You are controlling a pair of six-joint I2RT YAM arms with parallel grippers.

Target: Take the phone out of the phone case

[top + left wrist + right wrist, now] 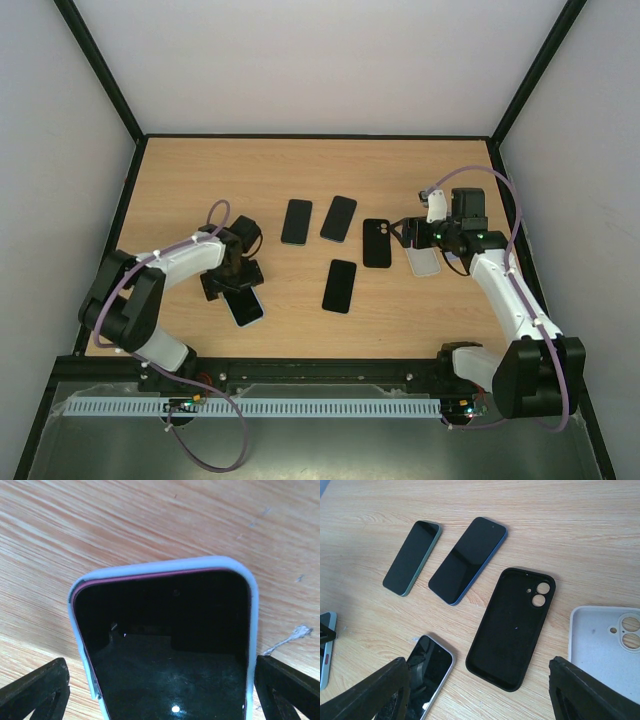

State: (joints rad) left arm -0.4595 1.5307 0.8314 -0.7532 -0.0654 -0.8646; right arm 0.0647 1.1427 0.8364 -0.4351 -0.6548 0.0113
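A phone with a dark screen and a pink edge sits in a light blue case (162, 567), flat on the wooden table; it also shows in the top view (245, 306). My left gripper (160, 685) is low over its far end, with one black finger on each long side. The left finger (37, 690) stands apart from the case and the right finger (285, 687) is right at its edge, so the gripper is open. My right gripper (480, 695) is open and empty, held above an empty black case (512, 627).
An empty white case (607, 645) lies right of the black case. Bare phones lie nearby: a green one (412, 557), a blue one (467, 560) and a silver-edged one (427, 675). In the top view they are mid-table (296, 221), (338, 218), (340, 285). Black frame rails border the table.
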